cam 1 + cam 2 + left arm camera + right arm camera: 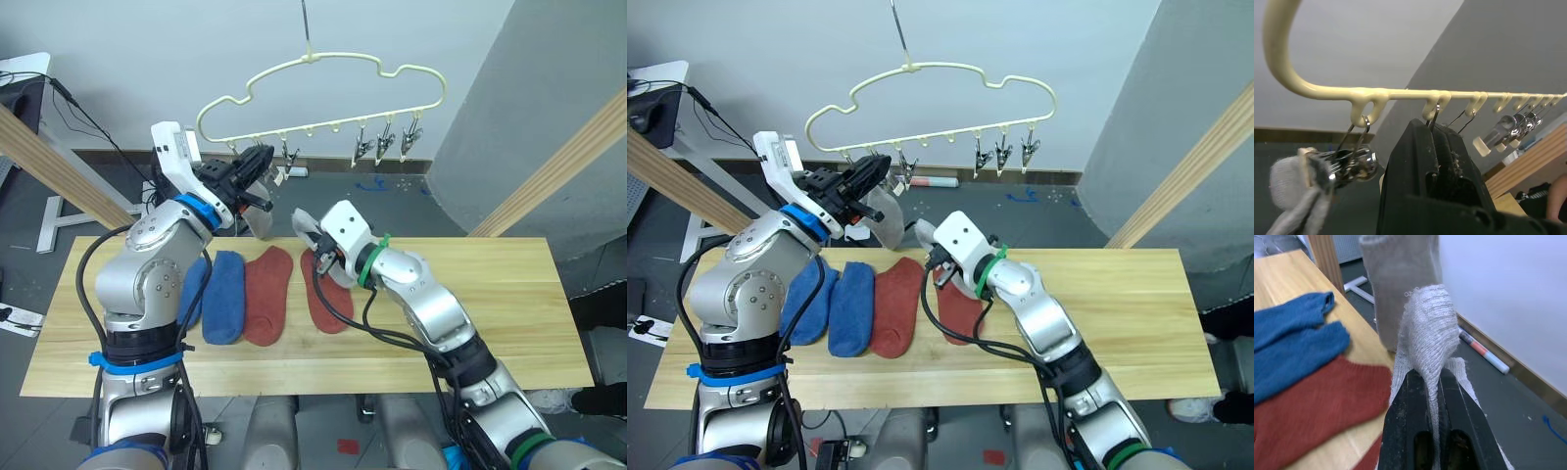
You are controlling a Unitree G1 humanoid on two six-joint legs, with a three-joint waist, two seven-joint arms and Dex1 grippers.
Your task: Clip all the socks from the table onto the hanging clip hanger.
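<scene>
**Second grey sock on its way to the hanger**

On the left and middle of the light yellowish plank table (509,294) lie two blue knit ankle socks (223,294), then two rust-red ones (269,294), flat, side by side, not yet touched. Above them the left gripper (257,168) is raised to the thin cream wire clip hanger (323,93); fingers pressed together on the 2nd small grey metal clip (1434,120), prob. squeezing it open. One light grey sock (884,217) already hangs from the 1st clip. Right gripper (1432,382), near table's rear edge, pinches the other grey sock (1430,328) by a fold, lifted up twd the hanger for clipping. Three clips at the right end (387,145) hang empty.
</scene>
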